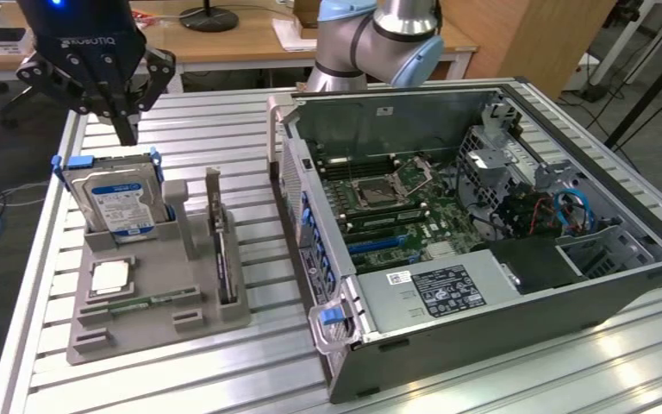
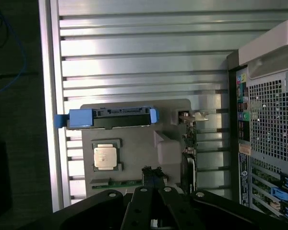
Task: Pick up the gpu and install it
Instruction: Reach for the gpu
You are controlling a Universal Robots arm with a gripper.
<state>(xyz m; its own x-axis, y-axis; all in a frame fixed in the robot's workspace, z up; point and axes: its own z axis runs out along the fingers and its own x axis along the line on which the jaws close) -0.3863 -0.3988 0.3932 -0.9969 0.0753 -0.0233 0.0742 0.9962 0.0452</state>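
Over the grey tray, on the exterior view's left, I have the gripper [image 1: 128, 131] hanging with its fingers pressed together and nothing between them, above and just on the near side of the hard drive [image 1: 118, 197]. The gpu [image 1: 218, 237] stands on edge in a slot of the grey tray [image 1: 135, 335], just right of the drive and well clear of the gripper. Nearer on the tray I see a CPU [image 1: 110, 276] and a memory stick [image 1: 147, 302]. Right of the tray lies the open case [image 1: 481, 336], its motherboard [image 1: 389, 216] exposed.
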